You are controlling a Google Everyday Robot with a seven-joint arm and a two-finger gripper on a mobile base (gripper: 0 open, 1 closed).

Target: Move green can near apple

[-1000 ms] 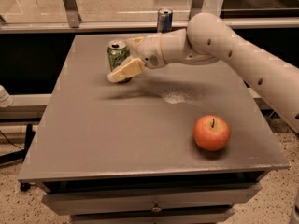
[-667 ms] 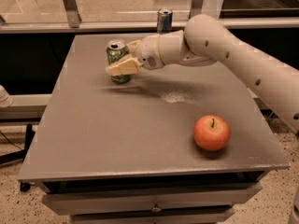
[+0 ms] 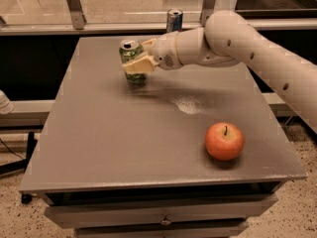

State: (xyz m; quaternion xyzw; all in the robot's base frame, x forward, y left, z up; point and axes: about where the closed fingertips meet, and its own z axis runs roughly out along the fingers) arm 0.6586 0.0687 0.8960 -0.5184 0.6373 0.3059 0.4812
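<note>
The green can (image 3: 130, 53) stands upright on the grey table (image 3: 114, 133) at the back left. My gripper (image 3: 143, 57) reaches in from the right, and its fingers straddle the can. One cream finger (image 3: 139, 65) lies across the can's front and the other sits behind it, closed on the can. The can's base rests on or just above the table. The red-orange apple (image 3: 224, 141) sits at the front right of the table, far from the can.
A slim blue-and-silver can (image 3: 174, 20) stands at the table's back edge behind my arm (image 3: 237, 38). A pale smudge (image 3: 190, 104) marks the table's middle. A railing and glass run behind the table, and drawers sit below its front edge.
The near finger has swung up from low and left of the can to lie across its front, closing the fingers around the can. The apple has not moved.
</note>
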